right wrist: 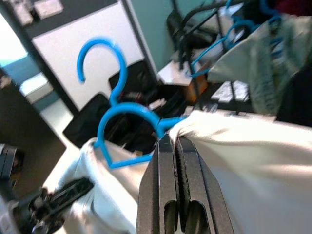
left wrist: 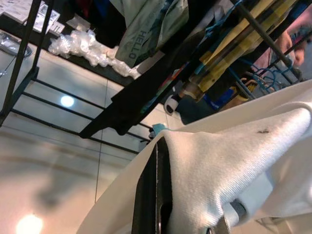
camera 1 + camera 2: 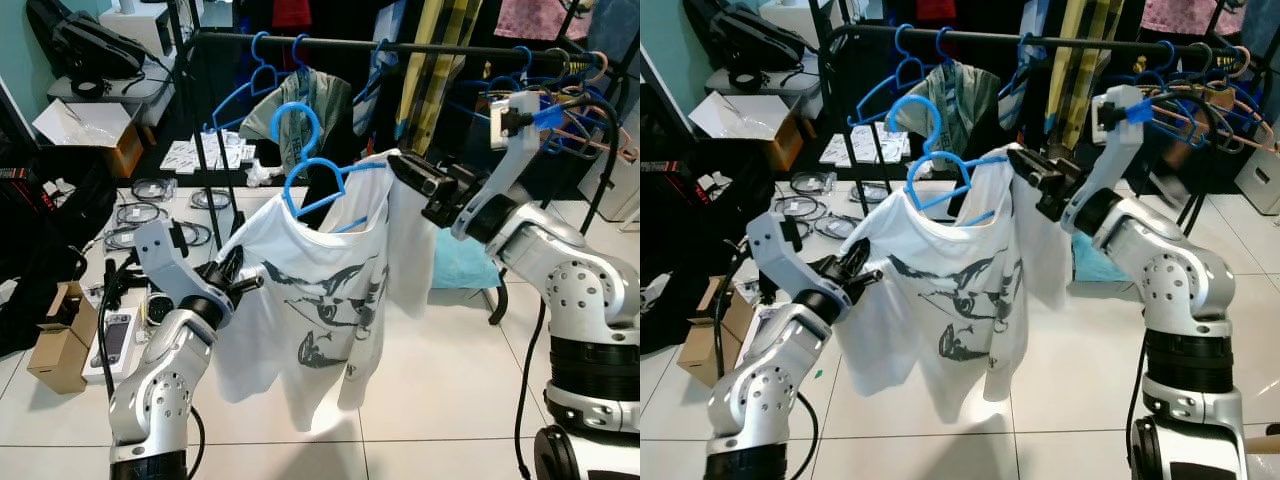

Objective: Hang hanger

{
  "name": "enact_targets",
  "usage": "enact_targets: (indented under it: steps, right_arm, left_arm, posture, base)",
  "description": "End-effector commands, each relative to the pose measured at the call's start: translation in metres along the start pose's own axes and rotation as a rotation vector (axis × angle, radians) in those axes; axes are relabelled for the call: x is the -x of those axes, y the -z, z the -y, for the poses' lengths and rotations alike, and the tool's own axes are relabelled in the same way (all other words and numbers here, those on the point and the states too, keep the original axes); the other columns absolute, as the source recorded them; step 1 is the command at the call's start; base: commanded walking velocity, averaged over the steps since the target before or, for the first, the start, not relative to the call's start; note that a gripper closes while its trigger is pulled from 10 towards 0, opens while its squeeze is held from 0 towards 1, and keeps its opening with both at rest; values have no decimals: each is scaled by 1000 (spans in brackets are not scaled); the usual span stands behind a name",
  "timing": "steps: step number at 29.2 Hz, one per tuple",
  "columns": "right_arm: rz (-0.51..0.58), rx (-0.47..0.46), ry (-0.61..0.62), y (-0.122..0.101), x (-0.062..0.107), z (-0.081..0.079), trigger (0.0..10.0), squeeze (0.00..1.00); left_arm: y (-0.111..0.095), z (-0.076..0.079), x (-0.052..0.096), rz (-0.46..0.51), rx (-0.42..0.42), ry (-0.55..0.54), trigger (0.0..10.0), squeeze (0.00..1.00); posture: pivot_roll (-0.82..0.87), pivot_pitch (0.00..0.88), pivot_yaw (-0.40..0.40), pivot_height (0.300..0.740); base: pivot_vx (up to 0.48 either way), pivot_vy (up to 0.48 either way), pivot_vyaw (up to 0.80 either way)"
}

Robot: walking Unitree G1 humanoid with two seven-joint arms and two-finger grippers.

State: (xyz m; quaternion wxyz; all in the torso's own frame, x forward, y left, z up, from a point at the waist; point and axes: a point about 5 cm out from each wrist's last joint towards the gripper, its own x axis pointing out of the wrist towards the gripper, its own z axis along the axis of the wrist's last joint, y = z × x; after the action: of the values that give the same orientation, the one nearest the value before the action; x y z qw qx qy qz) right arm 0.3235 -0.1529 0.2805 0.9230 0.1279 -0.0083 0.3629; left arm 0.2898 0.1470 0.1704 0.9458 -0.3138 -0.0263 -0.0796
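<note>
- We see a black clothes rail [image 3: 400, 47] across the top, carrying empty blue hangers [image 3: 240, 90] and hanging garments [image 3: 440, 60].
- Coiled cables [image 3: 150, 190] lie on the white tiled floor [image 3: 420, 380].
- Cardboard boxes [image 3: 62, 340] sit at the floor's left edge.

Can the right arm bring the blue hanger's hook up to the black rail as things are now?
Probably yes. The right gripper pinches the white T-shirt at the blue hanger's shoulder, just below the black rail. The rail looks bare a little to the right of the hook, between other hangers.
</note>
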Motion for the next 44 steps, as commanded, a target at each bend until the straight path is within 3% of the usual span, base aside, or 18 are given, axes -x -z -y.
enact_targets:
  steps: [1,10,23,26,27,28,30,31,33,34,39,41,44]
  right_arm:
    - [-61,34,-62,7,-2,-11,0,0]
    - [-148,44,-148,24,-6,-25,0,0]
    - [-76,16,-331,17,-9,-55,0,0]
    - [-111,60,-355,20,-5,-57,0,0]
    - [-135,82,-344,22,-2,-54,549,0]
    - [-180,130,-282,23,3,-41,4980,0]
    - [-180,130,-282,23,3,-41,4980,0]
    - [-195,152,-254,22,7,-34,10000,0]
    - [-195,152,-254,22,7,-34,10000,0]
    - [-217,184,-192,16,18,-20,10000,1000]
    - [-220,194,-177,14,22,-16,10000,1000]
    - [-235,244,-178,8,35,-13,10000,1000]
    - [-240,269,-198,5,42,-14,10000,1000]
  left_arm:
    - [11,-5,10,3,66,-5,10000,0]
    - [3,-7,12,31,79,40,10000,0]
    - [9,2,14,29,97,119,10000,0]
    - [7,2,14,34,83,138,10000,0]
    - [5,2,14,38,78,146,10000,0]
    - [3,0,15,43,74,155,10000,0]
    - [3,0,15,43,74,155,10000,0]
    - [1,-1,15,44,71,165,10000,0]
    - [1,-1,15,44,71,165,10000,0]
    - [-4,-4,16,48,54,193,10000,0]
    - [-6,-5,16,51,48,200,10000,0]
    - [-12,-9,15,62,35,214,10000,0]
    - [-13,-10,15,66,35,224,10000,0]
  posture:
    - [-84,97,-46,740]
    - [-90,98,-53,740]
    - [-94,99,-56,740]
    - [-95,98,-56,740]
    - [-93,98,-56,740]
    - [-95,97,-55,740]
    - [-95,97,-55,740]
    - [-94,98,-54,740]
    - [-94,98,-54,740]
    - [-97,99,-51,740]
    - [-97,99,-51,740]
    - [-97,96,-48,740]
    - [-96,94,-48,740]
  base:
    - [0,0,0]
    - [0,0,0]
    - [0,0,0]
    - [0,0,0]
    - [0,0,0]
    - [0,0,0]
    - [0,0,0]
    - [0,0,0]
    - [0,0,0]
    - [0,0,0]
    - [0,0,0]
    - [0,0,0]
    - [0,0,0]
